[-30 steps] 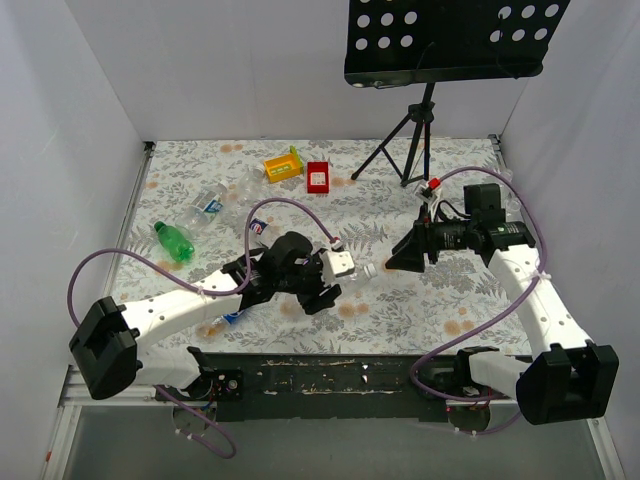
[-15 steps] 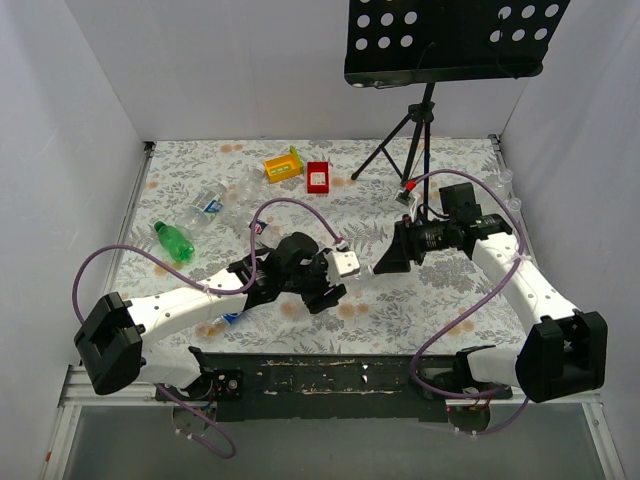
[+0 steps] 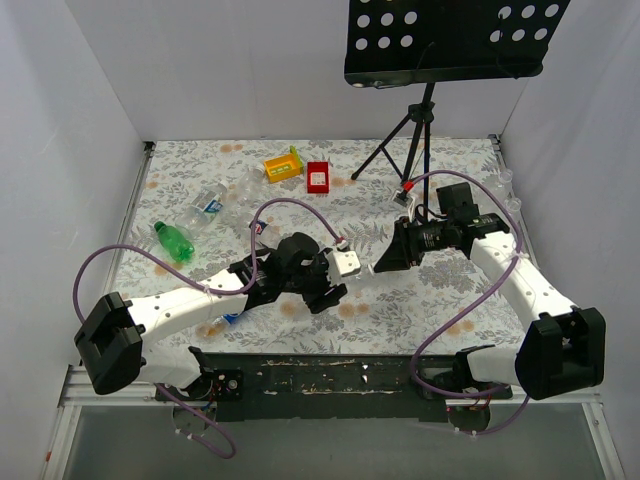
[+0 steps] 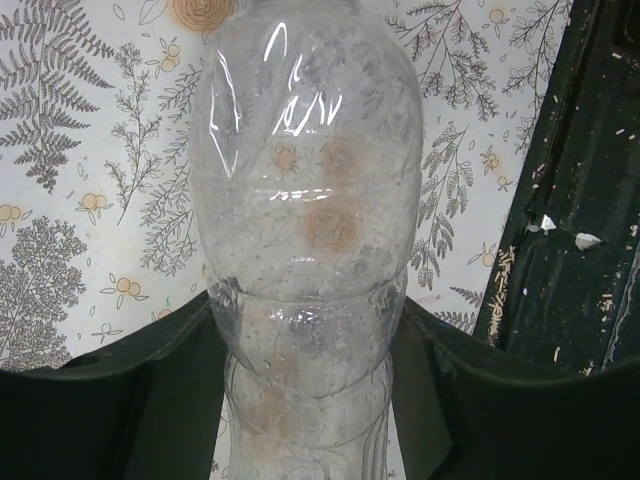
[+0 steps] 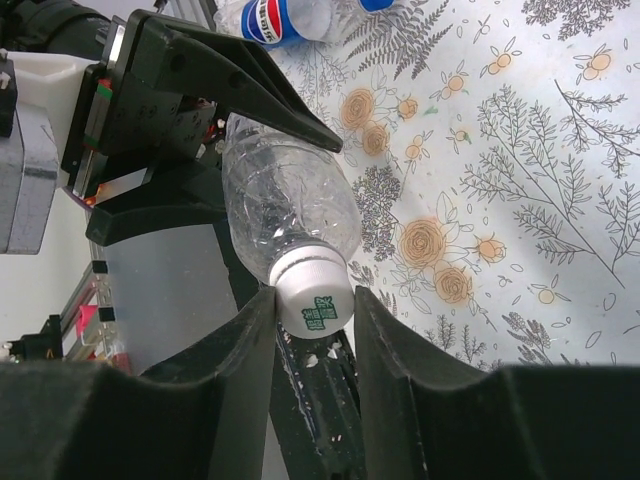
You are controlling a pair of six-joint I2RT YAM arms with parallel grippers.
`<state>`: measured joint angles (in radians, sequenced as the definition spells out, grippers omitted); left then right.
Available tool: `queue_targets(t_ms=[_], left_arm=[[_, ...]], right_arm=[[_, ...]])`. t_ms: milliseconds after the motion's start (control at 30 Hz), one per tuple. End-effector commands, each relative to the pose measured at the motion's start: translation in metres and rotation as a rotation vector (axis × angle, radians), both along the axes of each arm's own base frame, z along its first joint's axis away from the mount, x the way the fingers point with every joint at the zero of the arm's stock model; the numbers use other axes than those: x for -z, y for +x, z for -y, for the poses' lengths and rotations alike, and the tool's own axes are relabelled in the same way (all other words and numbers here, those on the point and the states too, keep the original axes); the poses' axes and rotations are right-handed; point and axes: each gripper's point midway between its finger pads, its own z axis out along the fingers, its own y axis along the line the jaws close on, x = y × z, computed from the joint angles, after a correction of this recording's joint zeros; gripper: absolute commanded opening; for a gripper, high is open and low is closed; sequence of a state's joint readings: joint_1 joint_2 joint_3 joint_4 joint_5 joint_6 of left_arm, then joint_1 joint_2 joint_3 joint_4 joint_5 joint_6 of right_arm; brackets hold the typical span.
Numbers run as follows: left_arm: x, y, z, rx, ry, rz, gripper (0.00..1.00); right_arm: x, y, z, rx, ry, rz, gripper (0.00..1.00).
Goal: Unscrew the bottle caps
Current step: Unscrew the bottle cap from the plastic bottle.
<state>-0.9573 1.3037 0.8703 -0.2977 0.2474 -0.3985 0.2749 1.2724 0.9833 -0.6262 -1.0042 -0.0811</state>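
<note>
- Near the middle of the surface (image 3: 440,290), both arms are meeting over one clear bottle (image 4: 305,180), which is hanging roughly level between them, above the floral cloth.
- Left tool (image 4: 305,350) is clamping the bottle's body. In the left wrist view the dark jaws are pressing on both sides of the ribbed lower section, narrowed to the bottle's width.
- Right tool (image 5: 313,300) is sitting around the white cap (image 5: 312,290) at the bottle's neck. The cap is lying between the two black fingers (image 5: 240,350), and it seems to be touching both, though the contact line on the right side is partly shadowed.
- The cap is sitting on the neck, with a small green mark on its flat top facing the right wrist camera.
- A blue-labelled bottle (image 5: 285,18) is lying on the surface beyond the left tool.
- A green bottle (image 3: 173,241) is lying on its side towards the left edge, well apart from both tools.
- A yellow tray (image 3: 282,165) and a red tray (image 3: 318,176) are sitting just beside each other at the far side.
- A black tripod (image 3: 405,150) is standing at the far right of the surface.
</note>
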Motion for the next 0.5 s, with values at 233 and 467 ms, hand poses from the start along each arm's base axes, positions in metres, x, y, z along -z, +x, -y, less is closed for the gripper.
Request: queue_targets(t_ms=[233,467], left_arm=[[-0.027,0.001,0.009,0.021,-0.098,0.059,0.12],[-0.031,-0.024,0.012,0.120,-0.200,-0.006,0.13]], right_arm=[[-0.021,-0.018,-0.007,-0.143,0.127,0.066,0.12],[-0.033,-0.034,-0.008,-0.305,0.192,0.272,0.01]])
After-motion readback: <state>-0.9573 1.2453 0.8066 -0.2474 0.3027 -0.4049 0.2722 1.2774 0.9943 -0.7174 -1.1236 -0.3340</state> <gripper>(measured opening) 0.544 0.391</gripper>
